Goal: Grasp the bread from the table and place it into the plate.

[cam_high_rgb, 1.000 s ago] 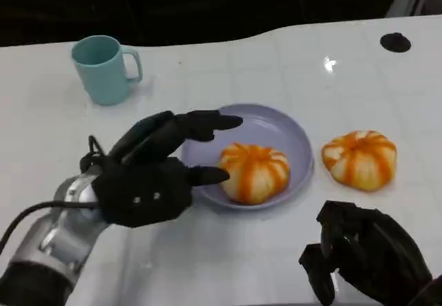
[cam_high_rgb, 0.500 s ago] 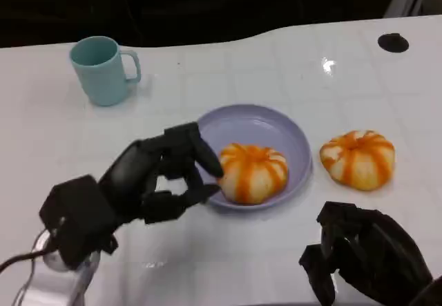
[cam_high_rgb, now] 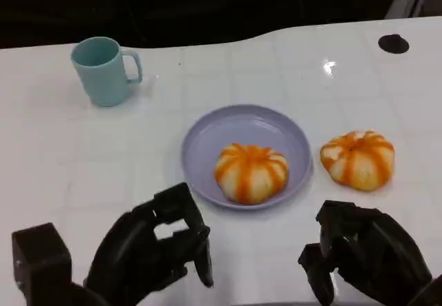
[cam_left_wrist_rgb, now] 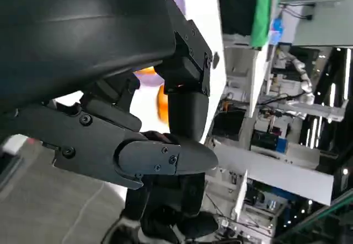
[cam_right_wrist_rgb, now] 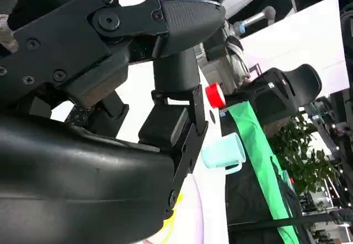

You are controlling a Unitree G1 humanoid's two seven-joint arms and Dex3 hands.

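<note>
Head view: your left hand [cam_high_rgb: 155, 251] has pulled back from the plate [cam_high_rgb: 207, 137] to the near table edge, fingers curled on nothing. One bread [cam_high_rgb: 251, 172] now sits in the plate, so that placement looks done. The second bread [cam_high_rgb: 358, 158] lies on the table just beside the plate; right hand [cam_high_rgb: 362, 257] rests near it, curled, holding nothing. Left wrist view: fingers [cam_left_wrist_rgb: 165, 156] closed, nothing in them. Right wrist view: teal mug [cam_right_wrist_rgb: 223, 153] past the fingers [cam_right_wrist_rgb: 185, 15]; can't confirm hand state here.
</note>
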